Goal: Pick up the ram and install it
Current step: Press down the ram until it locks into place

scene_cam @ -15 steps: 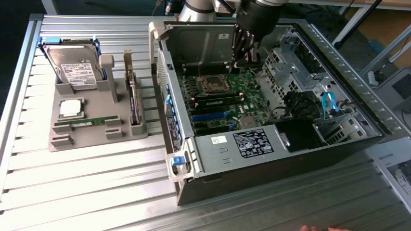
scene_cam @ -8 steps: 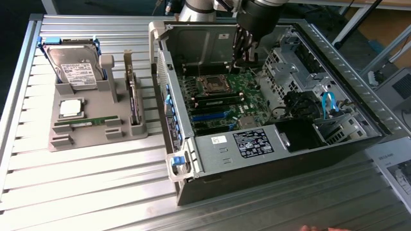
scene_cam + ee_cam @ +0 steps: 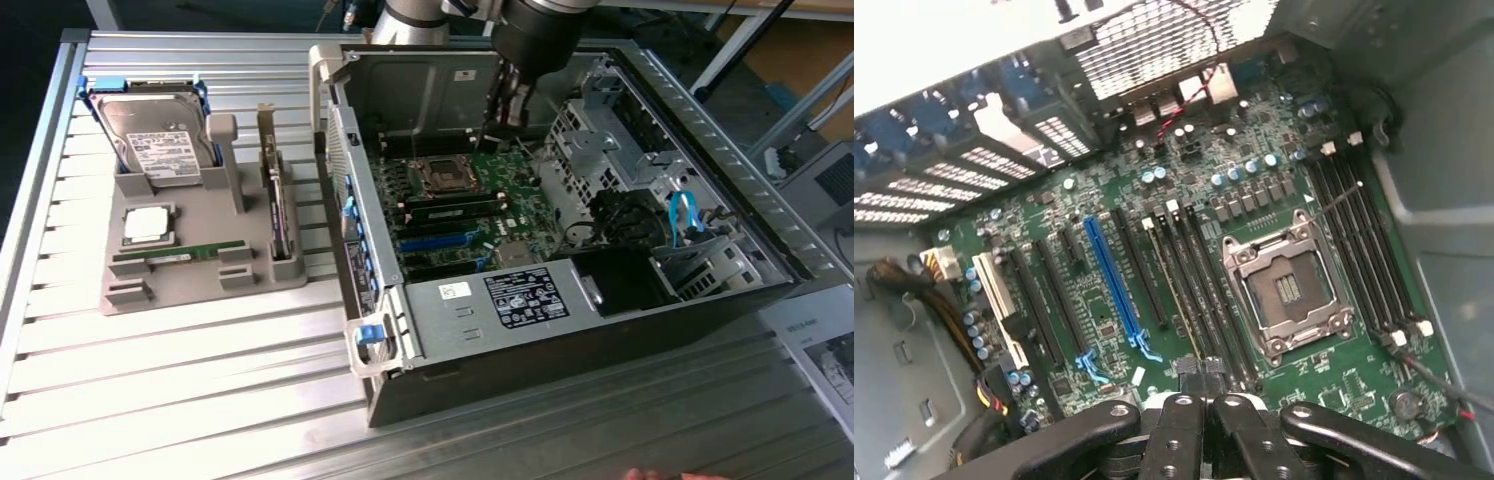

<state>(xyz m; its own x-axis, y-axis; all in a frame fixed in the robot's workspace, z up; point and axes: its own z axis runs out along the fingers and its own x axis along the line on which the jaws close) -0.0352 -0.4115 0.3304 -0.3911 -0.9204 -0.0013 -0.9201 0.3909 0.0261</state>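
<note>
Counted: one hard drive (image 3: pixel 151 140), one processor chip (image 3: pixel 148 224), one ram (image 3: pixel 178 253) stick, one expansion card (image 3: pixel 278 215), one computer case (image 3: pixel 561 330), one gripper (image 3: pixel 1206 378).

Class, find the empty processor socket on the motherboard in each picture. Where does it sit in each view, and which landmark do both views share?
Exterior view: the processor socket sits on the green motherboard inside the open case, beyond the blue slot.
Wrist view: the processor socket is the square metal frame between banks of black memory slots.
Shared landmark: the long blue slot.
</note>
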